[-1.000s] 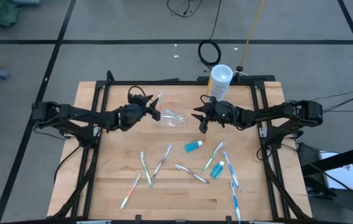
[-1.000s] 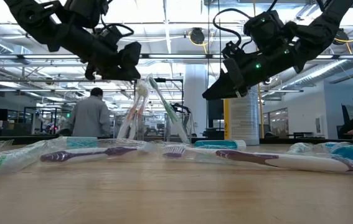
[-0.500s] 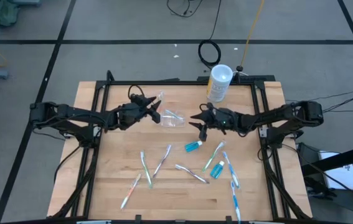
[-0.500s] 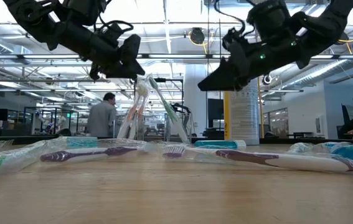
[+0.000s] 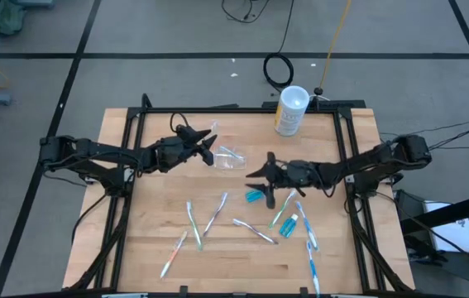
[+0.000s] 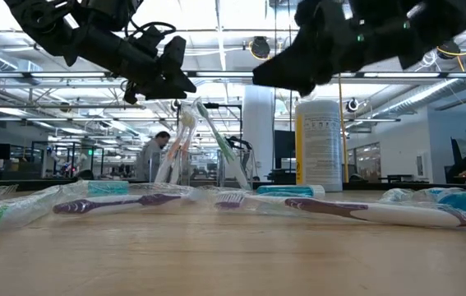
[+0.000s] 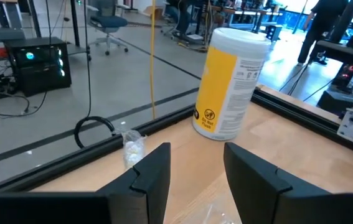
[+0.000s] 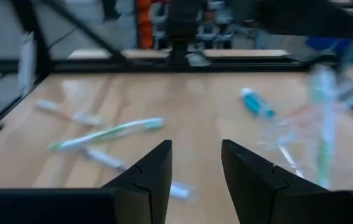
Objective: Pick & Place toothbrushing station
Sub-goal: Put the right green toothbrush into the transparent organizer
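The clear holder [image 5: 232, 157] stands on the table at mid-far, with pastel toothbrushes upright in it [image 6: 187, 148]; it also shows blurred in the right wrist view [image 8: 320, 118]. Several loose toothbrushes [image 5: 194, 223] and teal tubes [image 5: 256, 196] lie flat on the near half. My left gripper [image 5: 207, 149] hovers open just left of the holder, its fingers showing in its wrist view [image 7: 196, 168]. My right gripper [image 5: 260, 175] hovers open and empty above the table, right of the holder and just beyond a teal tube; its wrist view [image 8: 195, 168] looks across the loose brushes.
A tall white canister with a yellow label [image 5: 290, 110] stands at the far edge, right of centre, also in the left wrist view [image 7: 232, 84]. A black frame [image 5: 135, 124] rims the table. More brushes and a tube [image 5: 289, 225] lie near right. A person walks in the room behind [image 6: 152, 156].
My right gripper has swung away from the holder toward the table's near edge, turning as it went, and now hangs by the teal tube. My left gripper has edged slightly toward the holder. No object has moved.
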Robot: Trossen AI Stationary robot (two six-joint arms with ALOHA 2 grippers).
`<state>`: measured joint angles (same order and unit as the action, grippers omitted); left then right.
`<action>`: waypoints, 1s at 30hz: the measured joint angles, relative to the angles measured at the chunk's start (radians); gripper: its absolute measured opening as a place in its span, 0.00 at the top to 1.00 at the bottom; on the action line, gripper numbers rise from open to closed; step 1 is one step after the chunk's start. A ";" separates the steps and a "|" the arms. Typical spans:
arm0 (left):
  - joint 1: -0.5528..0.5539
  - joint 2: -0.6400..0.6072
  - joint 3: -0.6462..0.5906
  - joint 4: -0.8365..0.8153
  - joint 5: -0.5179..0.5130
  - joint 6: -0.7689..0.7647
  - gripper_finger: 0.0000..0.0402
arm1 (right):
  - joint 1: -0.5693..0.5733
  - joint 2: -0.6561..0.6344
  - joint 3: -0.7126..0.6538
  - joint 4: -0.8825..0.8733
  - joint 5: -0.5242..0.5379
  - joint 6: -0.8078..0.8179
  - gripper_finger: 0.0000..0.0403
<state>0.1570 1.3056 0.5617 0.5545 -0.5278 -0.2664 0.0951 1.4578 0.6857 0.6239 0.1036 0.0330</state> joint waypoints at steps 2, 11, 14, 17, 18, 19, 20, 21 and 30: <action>0.000 0.000 0.000 0.000 0.000 -0.001 0.62 | 0.032 0.000 0.044 -0.097 0.000 -0.014 0.68; 0.000 0.000 0.000 -0.005 0.006 -0.004 0.62 | 0.092 0.000 0.157 -0.352 0.003 0.177 0.68; 0.000 0.000 0.000 -0.005 0.029 -0.004 0.62 | 0.103 0.000 0.158 -0.406 0.006 0.260 0.68; 0.000 0.000 0.000 -0.006 0.031 -0.004 0.62 | 0.117 0.000 0.155 -0.523 0.008 0.355 0.68; 0.000 0.000 0.000 -0.005 0.031 -0.004 0.62 | 0.122 0.000 0.150 -0.552 0.009 0.390 0.68; 0.000 0.000 0.000 -0.006 0.031 -0.004 0.62 | 0.126 0.000 0.143 -0.579 0.012 0.427 0.68; 0.000 0.000 0.000 -0.006 0.031 -0.006 0.62 | 0.131 0.000 0.134 -0.606 0.023 0.466 0.68; 0.000 0.000 0.000 -0.006 0.031 -0.012 0.62 | 0.137 0.000 0.125 -0.631 0.029 0.508 0.68; -0.004 0.000 0.000 -0.009 0.032 -0.030 0.62 | 0.169 -0.005 0.022 -0.775 0.025 0.901 0.68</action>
<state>0.1532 1.3056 0.5621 0.5454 -0.4961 -0.2966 0.2646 1.4530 0.7072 -0.1510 0.1282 0.9343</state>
